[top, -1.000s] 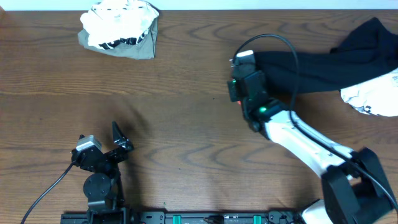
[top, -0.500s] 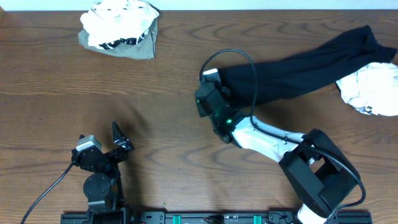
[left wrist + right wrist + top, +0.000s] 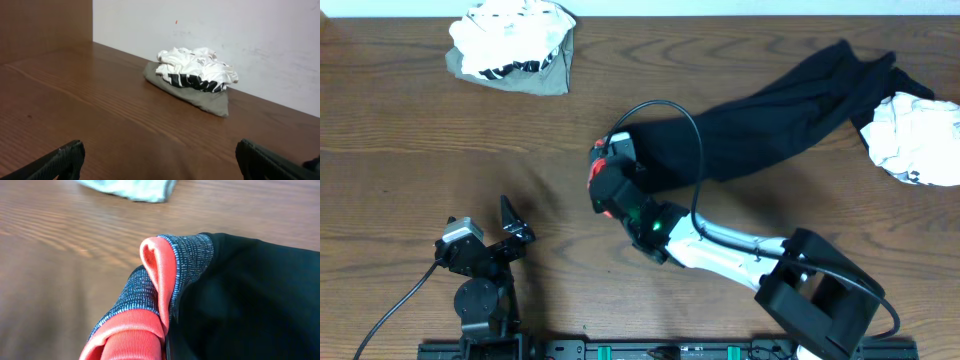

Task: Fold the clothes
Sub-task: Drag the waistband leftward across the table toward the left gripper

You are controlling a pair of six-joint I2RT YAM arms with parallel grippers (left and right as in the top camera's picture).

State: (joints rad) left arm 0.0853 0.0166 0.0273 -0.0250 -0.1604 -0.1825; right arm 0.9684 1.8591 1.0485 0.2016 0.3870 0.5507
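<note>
Overhead, your right pincer (image 3: 611, 165) is clamped tight on the near end of the long black garment (image 3: 770, 115), which stretches across the table (image 3: 400, 150) to a crumpled white piece (image 3: 912, 140); cloth hides its fingers. Your left pincer (image 3: 517, 225) rests spread wide, empty. Left wrist shows two fingertips (image 3: 62, 160), cut off, facing the white-and-olive pile (image 3: 195, 82). Right wrist shows the grey band (image 3: 195, 255) and coral edge (image 3: 157, 275) bunched close, fingers hidden.

The white garment (image 3: 918, 140) is cut off at the overhead's right edge. In the wrist view the right jaws are hidden — the black garment (image 3: 240, 305) covers them.
</note>
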